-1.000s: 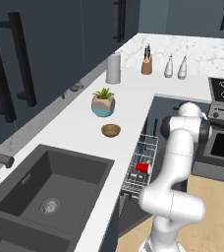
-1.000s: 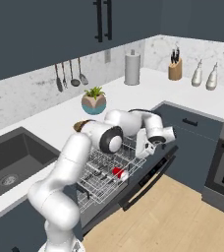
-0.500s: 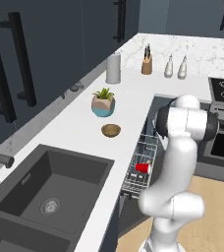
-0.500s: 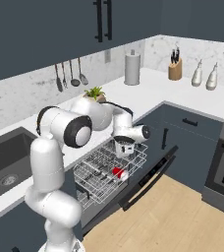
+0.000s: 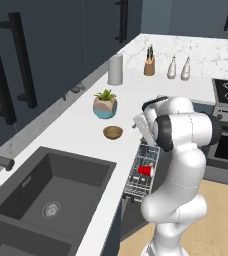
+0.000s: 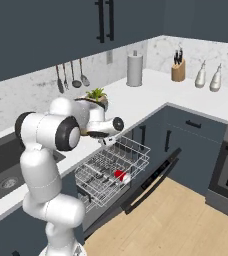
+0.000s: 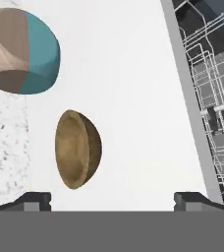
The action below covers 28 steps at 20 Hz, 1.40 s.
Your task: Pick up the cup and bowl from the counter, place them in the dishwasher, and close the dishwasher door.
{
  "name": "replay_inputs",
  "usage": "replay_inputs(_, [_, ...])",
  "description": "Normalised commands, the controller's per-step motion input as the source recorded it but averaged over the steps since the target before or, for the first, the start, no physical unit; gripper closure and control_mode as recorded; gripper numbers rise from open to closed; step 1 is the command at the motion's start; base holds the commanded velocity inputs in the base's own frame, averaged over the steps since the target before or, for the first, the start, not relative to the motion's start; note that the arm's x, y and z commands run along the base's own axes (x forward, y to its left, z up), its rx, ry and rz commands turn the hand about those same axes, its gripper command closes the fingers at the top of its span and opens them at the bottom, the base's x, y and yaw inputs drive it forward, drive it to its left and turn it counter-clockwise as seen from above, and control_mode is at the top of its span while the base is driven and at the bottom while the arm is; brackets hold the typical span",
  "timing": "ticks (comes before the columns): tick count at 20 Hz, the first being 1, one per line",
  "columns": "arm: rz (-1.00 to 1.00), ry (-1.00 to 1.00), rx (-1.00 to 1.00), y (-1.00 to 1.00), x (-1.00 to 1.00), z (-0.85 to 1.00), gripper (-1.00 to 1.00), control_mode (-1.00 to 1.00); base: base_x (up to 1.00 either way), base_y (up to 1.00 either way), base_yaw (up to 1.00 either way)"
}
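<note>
Long white counter along the left wall, dark sink set in at the near end. Dishwasher open below the counter edge, door dropped flat, grey wire rack pulled out over it. White arm folded tight above the rack, elbow high, wrist turned left toward the counter. Gripper spread wide and empty, aimed across the counter top, with the dark fingertips far apart at the bottom of the hand view. Tan-and-teal plant pot on the counter, farther along. Brown bowl just nearer than the pot, apart from it, untouched, between the fingers' lines in the hand view. Red cup lying in the rack. No readable writing anywhere.
</note>
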Motion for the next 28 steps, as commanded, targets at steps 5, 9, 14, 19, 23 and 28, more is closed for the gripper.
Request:
replay_inputs(5, [0.06, -0.15, -0.24, 0.37, 0.15, 0.02, -1.0, -1.0, 0.0, 0.0, 0.0])
replay_inputs(9, [0.01, 0.0, -0.17, 0.22, 0.31, -0.14, -1.0, -1.0, 0.0, 0.0, 0.0])
replay_inputs(14, [0.0, 0.08, -0.04, 0.23, 0.54, -0.1, -1.0, -1.0, 0.0, 0.0, 0.0])
replay_inputs(19, [0.0, 0.17, 0.0, 0.2, 0.55, -0.13, -1.0, -1.0, 0.0, 0.0, 0.0])
replay_inputs(23, [0.0, 0.16, 0.0, 0.25, 0.54, -0.14, -1.0, -1.0, 0.0, 0.0, 0.0])
replay_inputs(28, [0.01, 0.12, 0.0, 0.25, 0.41, -0.16, -1.0, -1.0, 0.0, 0.0, 0.0])
